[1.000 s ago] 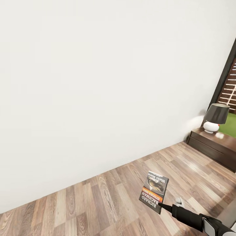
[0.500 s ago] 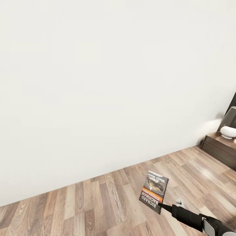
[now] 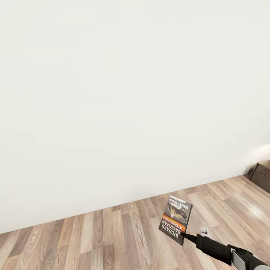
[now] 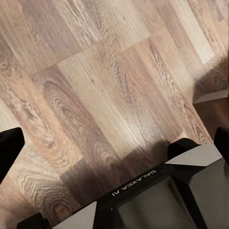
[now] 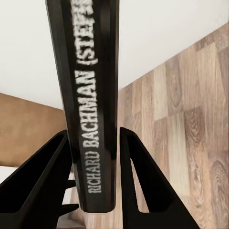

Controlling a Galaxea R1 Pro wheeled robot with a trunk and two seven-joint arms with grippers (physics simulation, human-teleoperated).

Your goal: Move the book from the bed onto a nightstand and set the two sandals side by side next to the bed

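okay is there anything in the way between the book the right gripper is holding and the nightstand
Nothing visible blocks it. The right gripper holds the book above bare wood floor, facing the white wall. A sliver of dark brown furniture, possibly the nightstand, shows at the head view's right edge, with open floor before it.

Head looks down at wall [image 3: 112, 93] and floor [image 3: 112, 240] — wrists well above floor.
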